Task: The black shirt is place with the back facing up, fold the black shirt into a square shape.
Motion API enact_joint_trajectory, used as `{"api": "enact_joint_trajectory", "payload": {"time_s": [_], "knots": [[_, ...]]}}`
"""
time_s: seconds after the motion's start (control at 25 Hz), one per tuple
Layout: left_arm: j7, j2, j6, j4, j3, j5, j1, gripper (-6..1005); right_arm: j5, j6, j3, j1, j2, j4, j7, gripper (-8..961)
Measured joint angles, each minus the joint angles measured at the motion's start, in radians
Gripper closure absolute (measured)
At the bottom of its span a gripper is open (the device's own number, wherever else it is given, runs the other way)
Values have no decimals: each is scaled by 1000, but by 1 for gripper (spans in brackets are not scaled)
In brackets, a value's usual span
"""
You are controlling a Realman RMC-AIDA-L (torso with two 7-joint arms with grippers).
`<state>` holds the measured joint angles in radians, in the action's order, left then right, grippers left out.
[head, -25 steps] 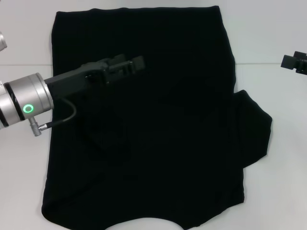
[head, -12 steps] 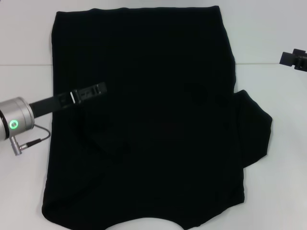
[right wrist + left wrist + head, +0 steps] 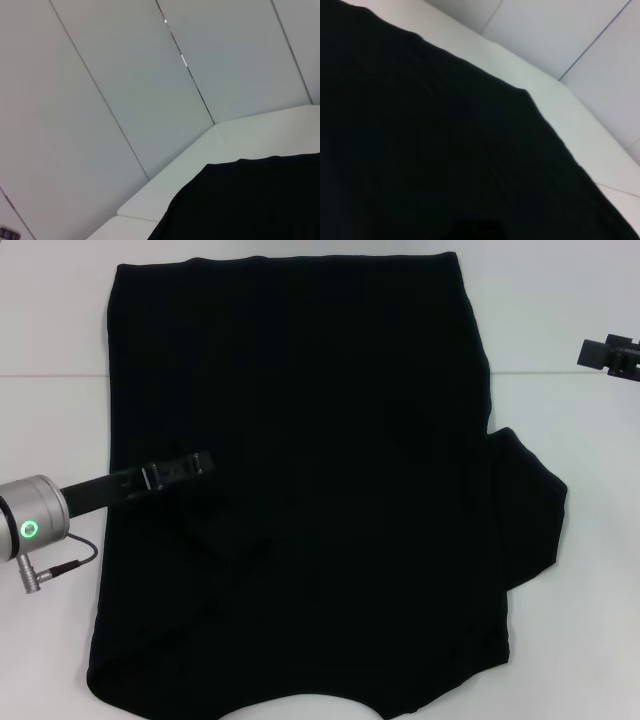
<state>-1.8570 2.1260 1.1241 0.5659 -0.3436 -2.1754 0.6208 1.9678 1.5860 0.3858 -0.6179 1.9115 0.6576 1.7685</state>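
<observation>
The black shirt [image 3: 330,500] lies flat on the white table [image 3: 590,630], plain side up, no print showing. Its left side looks folded inward, with a straight left edge. One short sleeve [image 3: 530,510] still sticks out on the right. My left gripper [image 3: 203,462] hovers low over the shirt's left part, its silver arm reaching in from the left edge. My right gripper [image 3: 603,352] shows only at the far right edge, off the cloth. The left wrist view is filled by the shirt [image 3: 420,150]; the right wrist view catches a corner of the shirt [image 3: 250,205].
White table surface [image 3: 50,320] borders the shirt on the left and right. The shirt's neckline end runs to the near edge of the head view. Pale wall panels [image 3: 125,100] stand behind the table.
My left arm has drawn back to the left and nearer, from the shirt's upper middle to its left side. The right gripper crept slightly inward. The shirt lies unchanged.
</observation>
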Motion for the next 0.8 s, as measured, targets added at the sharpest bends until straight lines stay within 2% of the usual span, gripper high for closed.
{"api": "enact_joint_trajectory", "payload": {"time_s": [0.28,0.56,0.8], "knots": [[15,1,-15,-46,-22,4,15,120,0,-6,0,5,3,-5,-4,10],[15,14,20,-107,-70,15,94,121,-3,-8,0,8,3,-6,-9,10],[15,14,58,-138,-70,115,121,122,-4,-8,1,10,3,-5,-11,10]]}}
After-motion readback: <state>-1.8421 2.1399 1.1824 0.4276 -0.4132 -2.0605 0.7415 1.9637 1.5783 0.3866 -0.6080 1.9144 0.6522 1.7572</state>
